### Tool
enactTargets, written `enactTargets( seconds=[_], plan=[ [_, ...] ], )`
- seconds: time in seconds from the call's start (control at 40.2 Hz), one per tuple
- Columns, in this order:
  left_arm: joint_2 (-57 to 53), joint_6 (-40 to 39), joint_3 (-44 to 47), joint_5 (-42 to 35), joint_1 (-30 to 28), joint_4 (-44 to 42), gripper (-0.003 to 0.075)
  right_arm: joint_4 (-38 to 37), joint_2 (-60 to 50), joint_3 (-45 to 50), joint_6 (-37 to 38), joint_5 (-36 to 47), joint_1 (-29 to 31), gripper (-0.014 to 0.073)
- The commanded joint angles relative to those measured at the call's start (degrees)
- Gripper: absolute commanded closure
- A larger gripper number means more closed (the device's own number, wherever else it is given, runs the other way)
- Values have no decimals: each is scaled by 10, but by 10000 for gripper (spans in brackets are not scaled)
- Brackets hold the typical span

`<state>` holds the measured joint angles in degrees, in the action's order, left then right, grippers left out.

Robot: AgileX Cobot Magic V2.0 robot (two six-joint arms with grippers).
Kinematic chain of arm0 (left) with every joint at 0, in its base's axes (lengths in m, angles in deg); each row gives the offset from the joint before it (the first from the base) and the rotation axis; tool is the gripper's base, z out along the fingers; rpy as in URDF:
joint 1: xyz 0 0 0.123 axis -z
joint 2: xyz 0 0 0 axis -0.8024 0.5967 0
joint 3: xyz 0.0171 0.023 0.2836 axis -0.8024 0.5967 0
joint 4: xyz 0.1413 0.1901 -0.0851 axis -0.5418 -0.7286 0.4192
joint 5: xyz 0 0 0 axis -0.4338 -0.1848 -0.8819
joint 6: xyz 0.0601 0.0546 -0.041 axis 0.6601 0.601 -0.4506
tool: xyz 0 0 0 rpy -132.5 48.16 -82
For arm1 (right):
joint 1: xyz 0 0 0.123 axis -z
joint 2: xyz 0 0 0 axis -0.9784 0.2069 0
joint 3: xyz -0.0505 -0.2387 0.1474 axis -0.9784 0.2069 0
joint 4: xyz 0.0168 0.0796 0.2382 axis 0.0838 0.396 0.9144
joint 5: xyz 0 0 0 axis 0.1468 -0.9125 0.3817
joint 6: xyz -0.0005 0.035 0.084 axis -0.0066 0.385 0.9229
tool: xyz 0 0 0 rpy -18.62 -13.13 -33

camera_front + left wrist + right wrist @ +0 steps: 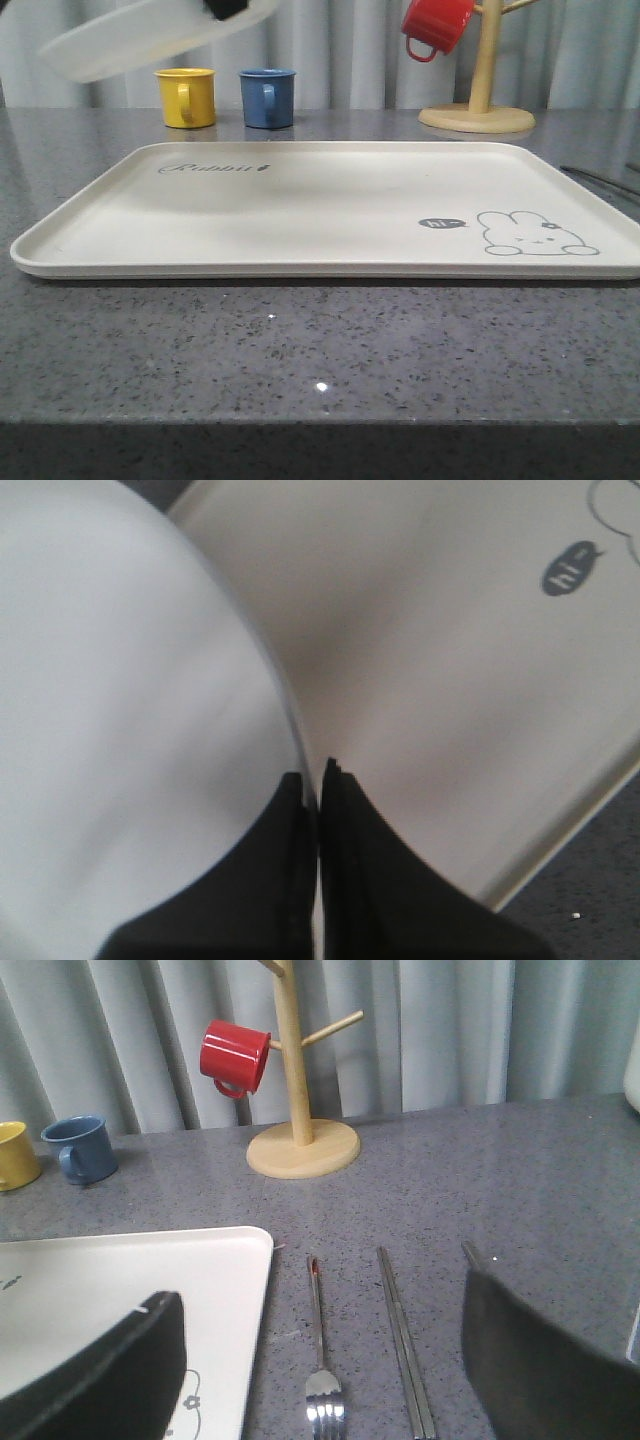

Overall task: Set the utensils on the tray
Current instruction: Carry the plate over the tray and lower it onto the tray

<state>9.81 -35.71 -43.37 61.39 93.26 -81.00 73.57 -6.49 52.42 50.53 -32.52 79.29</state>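
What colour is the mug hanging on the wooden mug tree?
Red. The hanging mug on the mug tree shows best in the right wrist view.

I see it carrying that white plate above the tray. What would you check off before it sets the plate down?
1. Left gripper pinched on the plate rim: ok.
2. Plate lifted above the tray, not touching it: ok.
3. Tray surface under the plate bare: ok.
4. Right gripper open and off to the side: ok.
5. Fork and chopsticks lying on the counter beside the tray, out of the way: ok.
6. Plate held level: not ok, it looks tilted in the front view.
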Motion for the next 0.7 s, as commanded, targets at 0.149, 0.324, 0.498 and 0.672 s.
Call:
enactTargets(
  seconds=[0.149,0.324,0.498,0.672],
  plan=[
    [14,-9,-18,12,11,67,738,-4,9,-20,-5,43,-1,2],
    [35,-9,-7,12,10,69,738,-4,9,-20,-5,43,-1,2],
    [57,-9,3,12,10,69,738,-4,9,-20,-5,43,-1,2],
    [73,-9,17,12,7,69,738,-4,9,-20,-5,43,-1,2]
  ],
)
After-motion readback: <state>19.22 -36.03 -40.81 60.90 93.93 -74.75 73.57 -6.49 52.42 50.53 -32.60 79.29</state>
